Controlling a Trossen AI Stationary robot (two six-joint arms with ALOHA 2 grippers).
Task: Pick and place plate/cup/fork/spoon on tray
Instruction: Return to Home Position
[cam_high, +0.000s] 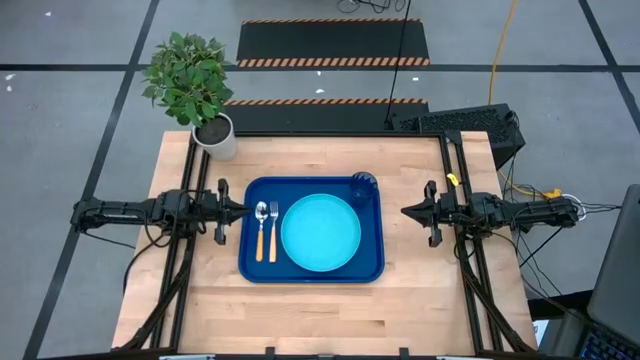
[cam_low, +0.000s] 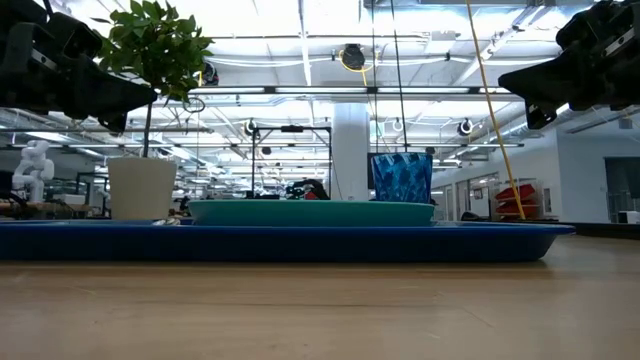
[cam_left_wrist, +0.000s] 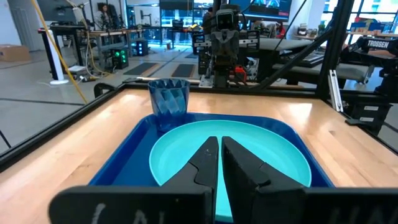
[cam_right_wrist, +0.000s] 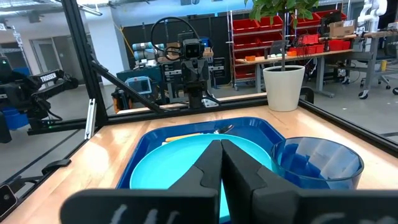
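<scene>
Judging by how things lie, the placing work looks finished and the step in hand is the return to home: all four pieces sit on the tray (cam_high: 372, 262), and both arms are off its sides over the wooden table (cam_high: 330, 315). The left gripper (cam_high: 240, 209) hovers just beside the tray's left edge. Its fingers are pressed nearly together with only a thin slit between them, and they pinch nothing and touch nothing. Just inside that left edge the spoon (cam_high: 261, 228) and the fork (cam_high: 273, 228) lie side by side, with their orange handles parallel and their metal ends toward the edge nearer the plant pot (cam_high: 217, 137). The spoon is the one closer to the rim. The turquoise plate (cam_high: 320, 232) lies flat across the middle of the tray and fills most of its width. The dark blue cup (cam_high: 363, 184) stands upright in the tray's corner on the right arm's side, along that same pot-side edge, just beside the plate's rim. The right gripper (cam_high: 405, 211) is a little off the tray's right edge, its fingers likewise drawn together and empty. The next move probably calls for no grasp at all: each arm only needs to settle into its rest pose, keeping clear of the tray rim and of the cup, which could be tipped over.
</scene>
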